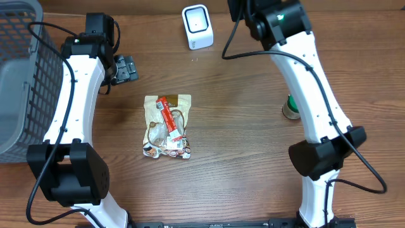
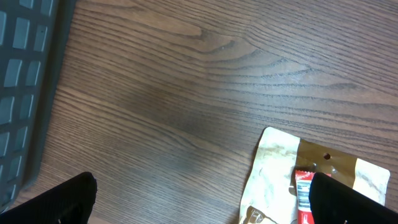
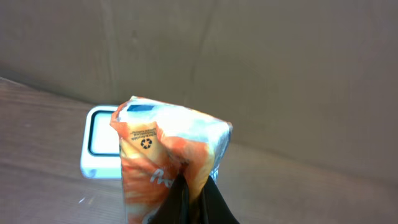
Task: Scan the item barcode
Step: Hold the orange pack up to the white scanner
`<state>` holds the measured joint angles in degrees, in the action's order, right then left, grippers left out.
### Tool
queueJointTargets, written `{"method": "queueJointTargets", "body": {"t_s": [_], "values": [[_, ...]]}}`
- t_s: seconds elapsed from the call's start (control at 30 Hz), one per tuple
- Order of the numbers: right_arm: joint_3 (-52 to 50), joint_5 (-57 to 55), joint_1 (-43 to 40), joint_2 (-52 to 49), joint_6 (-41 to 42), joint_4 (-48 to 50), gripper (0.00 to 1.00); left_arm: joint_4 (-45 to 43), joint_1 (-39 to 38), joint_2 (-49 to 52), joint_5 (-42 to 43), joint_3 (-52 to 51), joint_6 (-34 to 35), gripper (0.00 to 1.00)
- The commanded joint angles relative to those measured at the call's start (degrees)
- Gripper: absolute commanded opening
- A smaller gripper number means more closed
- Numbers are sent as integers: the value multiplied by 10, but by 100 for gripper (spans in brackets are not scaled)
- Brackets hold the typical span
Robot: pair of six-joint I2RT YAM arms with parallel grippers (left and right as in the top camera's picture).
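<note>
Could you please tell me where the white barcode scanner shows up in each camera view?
Overhead: white scanner at top centre.
Left wrist: not in view.
Right wrist: scanner at lower left, partly behind the gripped orange packet.
Shared landmark: the wood-grain table.

The table (image 1: 240, 126) is brown with dark wood grain, the basket (image 1: 16, 76) grey mesh, the scanner (image 1: 197, 26) white with a black-framed window. The pouch (image 1: 168, 125) is cream and tan with a red strip; the packet (image 3: 165, 155) is orange, white and pale blue.
</note>
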<state>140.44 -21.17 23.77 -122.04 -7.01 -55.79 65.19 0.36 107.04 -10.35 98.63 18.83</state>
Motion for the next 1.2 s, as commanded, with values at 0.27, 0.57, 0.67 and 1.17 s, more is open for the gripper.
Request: {"method": "queueJointTargets", "body": {"t_s": [0.27,0.57,0.67,1.17], "values": [[9,-32,28,-142,-200,161,4,1,-4,-10,-6,9,-13,100],[9,-89,56,-234,-284,309,4,1,-4,-10,-6,9,-13,100],[9,-107,64,-261,-344,342,4,1,-4,-10,-6,9,-13,100],[9,-158,76,-315,-456,409,4,1,-4,-10,-6,9,-13,100]]}}
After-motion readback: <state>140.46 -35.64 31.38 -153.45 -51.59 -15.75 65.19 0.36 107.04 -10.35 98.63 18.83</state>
